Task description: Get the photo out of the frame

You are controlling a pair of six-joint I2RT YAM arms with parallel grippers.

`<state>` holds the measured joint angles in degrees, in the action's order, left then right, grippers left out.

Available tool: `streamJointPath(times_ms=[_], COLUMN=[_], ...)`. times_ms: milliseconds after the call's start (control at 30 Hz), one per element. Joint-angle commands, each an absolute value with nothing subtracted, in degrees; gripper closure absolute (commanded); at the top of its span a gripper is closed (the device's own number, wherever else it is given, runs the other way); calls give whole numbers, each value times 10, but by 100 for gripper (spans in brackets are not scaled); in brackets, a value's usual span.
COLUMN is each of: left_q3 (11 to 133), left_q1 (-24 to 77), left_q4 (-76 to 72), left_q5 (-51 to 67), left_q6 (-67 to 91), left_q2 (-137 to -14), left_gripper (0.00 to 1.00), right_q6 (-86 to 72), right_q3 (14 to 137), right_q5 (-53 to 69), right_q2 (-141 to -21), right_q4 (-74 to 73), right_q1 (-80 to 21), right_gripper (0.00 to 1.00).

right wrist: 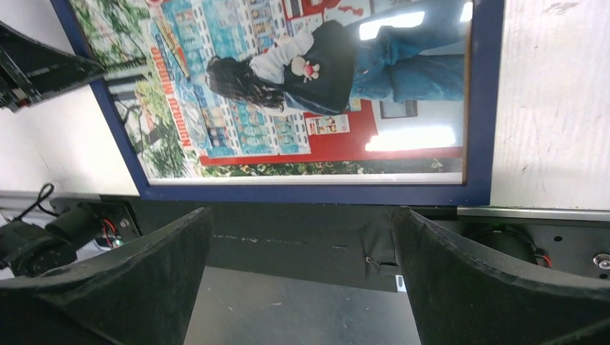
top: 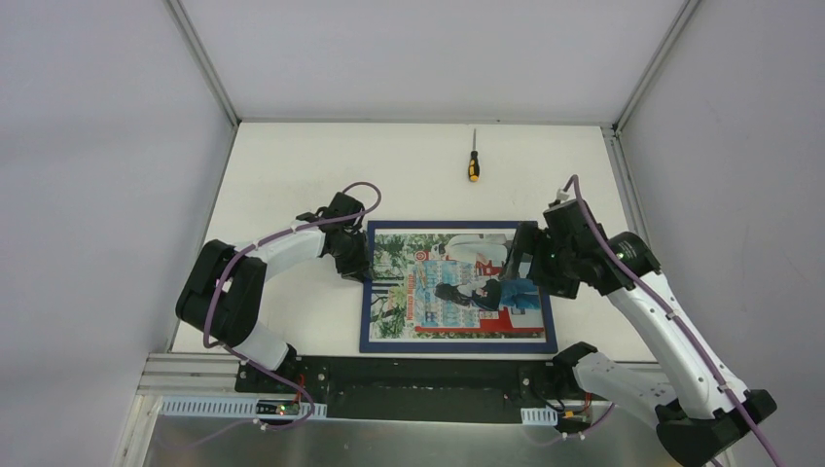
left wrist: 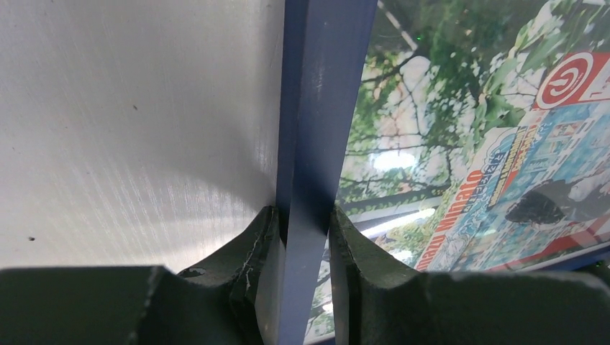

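Observation:
The dark-blue frame (top: 457,346) lies face up on the white table, with the colourful photo (top: 443,292) inside it behind glass. My left gripper (top: 362,263) is at the frame's left rail near its middle. In the left wrist view, this gripper (left wrist: 302,215) is shut on the blue rail (left wrist: 324,72), with the photo (left wrist: 467,144) to the right. My right gripper (top: 520,261) is above the frame's right part. In the right wrist view, this gripper (right wrist: 302,215) is wide open and empty, above the frame's rail (right wrist: 309,192) and the photo (right wrist: 302,86).
A screwdriver (top: 473,161) with a yellow-and-black handle lies on the table beyond the frame. A black mounting strip (top: 428,375) runs along the near table edge. Grey enclosure walls stand on the left, right and back.

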<state>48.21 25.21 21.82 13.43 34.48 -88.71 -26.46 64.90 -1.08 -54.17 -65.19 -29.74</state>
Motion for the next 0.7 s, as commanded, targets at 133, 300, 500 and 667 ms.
streamJointPath(times_ms=[133, 300, 500, 667], left_q3=[524, 572, 626, 665], left_q1=[258, 258, 258, 257], left_q4=[270, 328, 401, 438], left_q5=[135, 130, 135, 142], left_q6=[337, 357, 370, 376], left_q2=[-860, -865, -878, -887], left_gripper=[100, 100, 100, 100], right_q6=[-217, -196, -140, -79], right_q3=[600, 613, 648, 675], right_q5=[13, -85, -219, -314], right_q2=[-561, -624, -717, -786], right_q4=[-563, -531, -503, -478], right_q1=[-383, -527, -704, -827], right_gripper=[1, 1, 1, 1])
